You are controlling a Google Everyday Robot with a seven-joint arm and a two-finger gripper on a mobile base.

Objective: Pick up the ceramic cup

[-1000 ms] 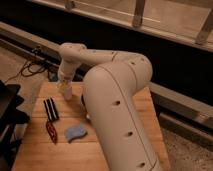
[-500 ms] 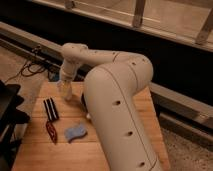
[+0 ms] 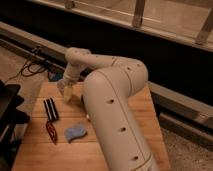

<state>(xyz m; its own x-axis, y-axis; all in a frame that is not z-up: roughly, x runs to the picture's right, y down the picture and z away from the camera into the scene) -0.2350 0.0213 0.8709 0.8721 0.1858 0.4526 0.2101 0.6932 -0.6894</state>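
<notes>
The ceramic cup [image 3: 67, 94] shows as a small pale off-white shape on the far left part of the wooden table [image 3: 135, 115]. My gripper [image 3: 65, 89] is right at the cup, at the end of the white arm [image 3: 112, 100], which reaches in from the lower right and hides the middle of the table. The wrist covers the cup's upper part, but my gripper is open and the cup is not held.
A black comb-like item [image 3: 50, 108], a red item [image 3: 51, 131] and a blue sponge [image 3: 75, 132] lie on the table's left side. A black chair [image 3: 9, 107] stands to the left. Cables [image 3: 35, 57] lie on the floor behind, below a dark wall.
The gripper has dropped slightly toward the table at the cup. The items on the table have not moved.
</notes>
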